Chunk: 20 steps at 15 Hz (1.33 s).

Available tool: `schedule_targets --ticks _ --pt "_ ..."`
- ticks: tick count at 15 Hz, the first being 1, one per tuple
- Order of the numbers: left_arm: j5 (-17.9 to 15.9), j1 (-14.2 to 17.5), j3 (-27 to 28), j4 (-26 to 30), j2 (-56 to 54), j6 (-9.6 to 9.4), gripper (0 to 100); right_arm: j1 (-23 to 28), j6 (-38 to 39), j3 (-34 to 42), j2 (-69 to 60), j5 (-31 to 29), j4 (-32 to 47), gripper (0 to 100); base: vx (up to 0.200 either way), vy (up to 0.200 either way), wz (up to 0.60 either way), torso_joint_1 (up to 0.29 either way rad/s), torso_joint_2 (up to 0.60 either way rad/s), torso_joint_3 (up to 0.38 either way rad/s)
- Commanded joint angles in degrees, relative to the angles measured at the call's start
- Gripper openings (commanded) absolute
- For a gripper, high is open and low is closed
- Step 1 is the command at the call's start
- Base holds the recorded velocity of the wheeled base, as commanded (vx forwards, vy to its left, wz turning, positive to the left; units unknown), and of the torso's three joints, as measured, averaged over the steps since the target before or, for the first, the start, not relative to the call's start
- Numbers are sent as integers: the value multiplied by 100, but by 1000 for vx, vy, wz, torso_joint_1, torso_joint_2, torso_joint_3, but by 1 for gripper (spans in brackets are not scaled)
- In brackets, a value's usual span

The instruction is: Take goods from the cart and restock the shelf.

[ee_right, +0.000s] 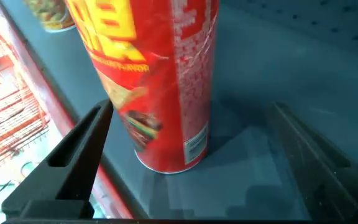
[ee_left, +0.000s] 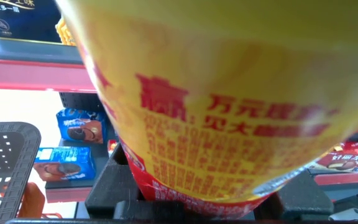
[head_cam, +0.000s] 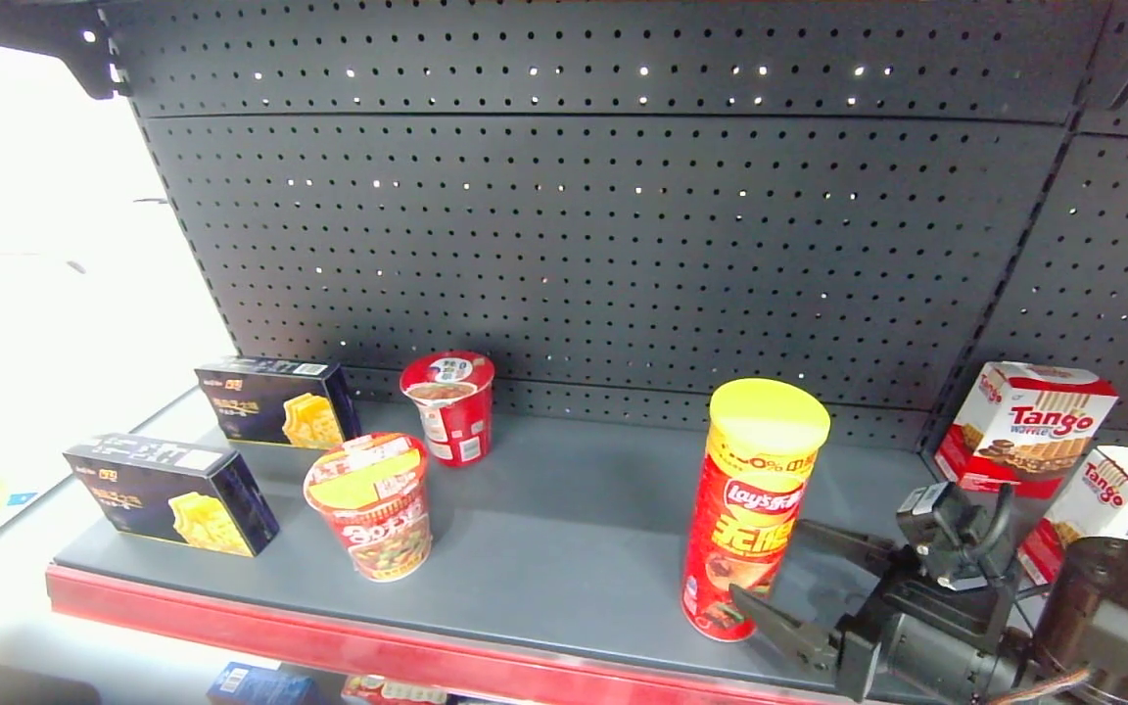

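1. Nearest in the head view, right gripper (head_cam: 768, 560): spread wide, one finger on each side of the foot of the tall red cardboard chip tube with yellow plastic lid (head_cam: 755, 490); judged either a release stance or a pre-grasp stance.
2. Tube upright on the dark grey metal shelf deck (head_cam: 574, 548), close to its red front lip; probably set forward for easy facing.
3. Right wrist view of the same gripper (ee_right: 188, 115) and tube (ee_right: 160, 74): shows clear gaps at both fingers, which the head view leaves doubtful.
4. Left gripper (ee_left: 210, 190): closed on a yellow-and-red printed cylindrical package (ee_left: 229, 93), held close to the lens; presumably next for stocking; behind it, black mesh cart basket (ee_left: 5, 162) and blue biscuit packs (ee_left: 64, 163) on a lower tier.
5. Farther along the deck: red noodle cups (head_cam: 373, 504), dark blue boxes (head_cam: 177, 494), red-and-white wafer boxes (head_cam: 1024, 426); paired front to back, apparently as rows; farthest, black perforated back panel (head_cam: 603, 245).
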State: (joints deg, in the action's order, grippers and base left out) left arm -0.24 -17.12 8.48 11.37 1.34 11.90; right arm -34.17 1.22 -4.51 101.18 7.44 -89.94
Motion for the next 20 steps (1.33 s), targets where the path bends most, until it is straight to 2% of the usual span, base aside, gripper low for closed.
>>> schedule_targets --ticks 1,3,7,11,13,20 --pt "-2 -2 -14 -4 -11 6 0 16 1 187 -485 12 -6 100 0 0 0 0 0 0" --pt "-2 -29 -84 -4 -46 6 0 -46 1 442 -740 3 -6 100 0 0 0 0 0 0" --pt "-2 -46 -101 -4 -99 41 0 24 1 442 -934 -32 161 100 0 0 0 0 0 0" --pt "-2 -46 -93 -4 -125 85 0 640 -8 442 -1022 -32 170 100 0 0 0 0 0 0" --pt "-11 -46 -93 -4 -125 146 0 754 -8 442 -986 -32 170 100 0 0 0 0 0 0" --pt "-11 -73 -93 -4 -134 208 0 772 -8 372 -521 3 126 100 0 0 0 0 0 0"
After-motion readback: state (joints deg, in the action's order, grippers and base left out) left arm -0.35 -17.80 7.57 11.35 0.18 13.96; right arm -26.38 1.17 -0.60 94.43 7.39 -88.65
